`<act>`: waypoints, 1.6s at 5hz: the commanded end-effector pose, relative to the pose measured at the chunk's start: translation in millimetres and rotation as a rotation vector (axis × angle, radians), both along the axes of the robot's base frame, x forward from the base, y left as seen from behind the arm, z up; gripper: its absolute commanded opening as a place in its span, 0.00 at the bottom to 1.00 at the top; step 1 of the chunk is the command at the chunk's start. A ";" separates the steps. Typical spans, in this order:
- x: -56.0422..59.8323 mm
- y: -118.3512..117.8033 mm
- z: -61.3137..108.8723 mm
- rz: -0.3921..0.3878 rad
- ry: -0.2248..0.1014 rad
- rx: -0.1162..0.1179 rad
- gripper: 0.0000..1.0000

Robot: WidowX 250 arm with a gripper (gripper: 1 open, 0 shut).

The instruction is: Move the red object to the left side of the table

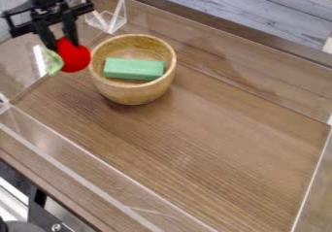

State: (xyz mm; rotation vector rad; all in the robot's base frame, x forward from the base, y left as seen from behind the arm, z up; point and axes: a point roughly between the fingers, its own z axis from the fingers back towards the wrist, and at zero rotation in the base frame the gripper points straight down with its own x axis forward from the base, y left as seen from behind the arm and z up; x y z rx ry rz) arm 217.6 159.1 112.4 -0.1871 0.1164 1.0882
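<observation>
At the far left of your view, a low clear plastic wall (29,147) runs along the edge of the counter (208,139), see-through, with a thin pale line for its rim. At the lower left corner, a dark piece of hardware with a rounded, ring-like shape pokes into view.

Above that, in the upper left, your jaws (62,39) reach in from the top. They are black, thin and angular, with an open, frame-like build. They are closed around the upper part of the toy (74,57), gripping it.

The toy hangs from them near the left side of the counter, just left of the bowl. It is bright red, smooth and rounded like a small strawberry, slightly blurred. A pale green leafy cap covers its left end, the leaves spreading down and to the left.

Right of the toy is a round bowl (135,92) in light, honey-coloured wood, with a smooth curved side and an even rim. Inside it lies a green block (134,69), a matte rectangular bar with flat faces, set roughly crosswise. Behind the bowl, clear plastic catches white glints.

To the right, the counter spreads out in warm brown wood with fine, streaky grain. A clear wall borders its right edge, next to more brown wood.
</observation>
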 end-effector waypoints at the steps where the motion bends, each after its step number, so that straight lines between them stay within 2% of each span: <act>1: 10.7 14.3 2.3 0.098 -0.029 0.046 0.00; 2: 17.6 21.5 -9.3 0.187 -0.022 0.056 0.00; 3: 16.2 21.5 -17.2 0.136 -0.020 0.066 1.00; 4: 15.7 21.4 -23.5 0.085 -0.019 0.075 1.00; 6: 27.6 18.0 -35.6 0.073 -0.010 0.089 1.00; 8: 32.1 14.1 -78.4 0.061 0.008 0.104 1.00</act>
